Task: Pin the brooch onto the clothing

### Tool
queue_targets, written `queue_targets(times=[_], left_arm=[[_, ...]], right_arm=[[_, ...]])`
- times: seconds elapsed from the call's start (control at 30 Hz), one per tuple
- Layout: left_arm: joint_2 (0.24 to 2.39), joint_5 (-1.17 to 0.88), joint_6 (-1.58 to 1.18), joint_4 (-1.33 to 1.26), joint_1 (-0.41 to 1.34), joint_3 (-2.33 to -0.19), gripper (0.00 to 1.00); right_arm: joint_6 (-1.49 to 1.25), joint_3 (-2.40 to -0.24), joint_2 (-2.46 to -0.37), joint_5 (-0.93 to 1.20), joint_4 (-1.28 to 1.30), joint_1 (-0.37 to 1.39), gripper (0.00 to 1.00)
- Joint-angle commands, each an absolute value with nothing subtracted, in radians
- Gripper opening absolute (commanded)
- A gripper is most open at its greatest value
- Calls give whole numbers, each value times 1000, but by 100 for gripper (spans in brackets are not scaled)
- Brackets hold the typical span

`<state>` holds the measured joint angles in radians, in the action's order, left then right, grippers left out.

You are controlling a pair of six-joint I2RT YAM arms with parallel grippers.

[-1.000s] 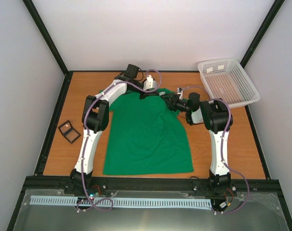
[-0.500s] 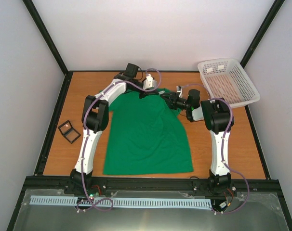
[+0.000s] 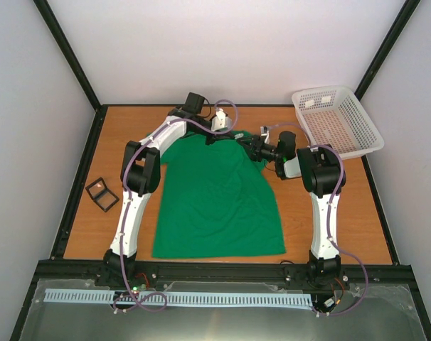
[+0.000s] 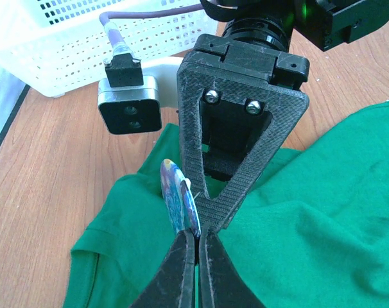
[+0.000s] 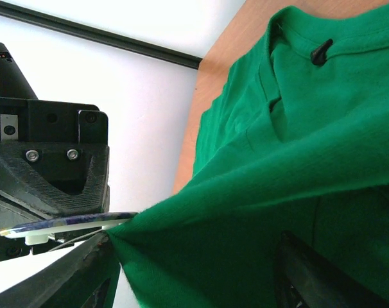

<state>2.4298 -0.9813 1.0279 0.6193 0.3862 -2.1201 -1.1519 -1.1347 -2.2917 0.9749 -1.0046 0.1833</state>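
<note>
Top camera. Bright green T-shirt (image 3: 215, 202) spread flat on the wooden desk (image 3: 343, 206), collar toward the far edge. Left arm (image 3: 166, 135) and right arm (image 3: 322, 213) both stretched to the collar end, left jaws and right jaws close together there, too small here to tell their state. White mesh basket (image 3: 336, 121) at the far right corner. Small black square-framed case (image 3: 102, 194) on the left, well apart from the shirt.

Left wrist camera. Left jaws closed on the lower edge of the brooch (image 4: 180, 199), held upright and edge-on: bluish patterned face, whitish rim, just above the T-shirt (image 4: 310, 212). Right jaws just beside it, seen side-on as a black triangle, tip down at the cloth, gap hidden.

Right wrist camera. T-shirt (image 5: 297, 128) bunched between the right jaws and covering their tips; cannot tell whether pinched or merely lying there. Cloth drawn to a peak right at the edge of the brooch (image 5: 66, 223), edge-on in the left jaws. Dark label (image 5: 319, 51) at the collar.
</note>
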Motion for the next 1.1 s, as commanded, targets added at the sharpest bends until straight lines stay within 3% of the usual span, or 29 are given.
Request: queue_targets(times=[0.0,0.87,1.07], left_arm=[[2430,-1091,1042,746,422,-2139,1],[2448,-1078,1065,791,424,-2144,1],[2453,-1064,1073,801,423,-2144,1]], right_arm=[[-1184,-1187,-2276,898,-1111,160,65],[-1142,-1235,-2271,909,-978,156,67],[-1064,-1265,-2251,925,-845,153,68]])
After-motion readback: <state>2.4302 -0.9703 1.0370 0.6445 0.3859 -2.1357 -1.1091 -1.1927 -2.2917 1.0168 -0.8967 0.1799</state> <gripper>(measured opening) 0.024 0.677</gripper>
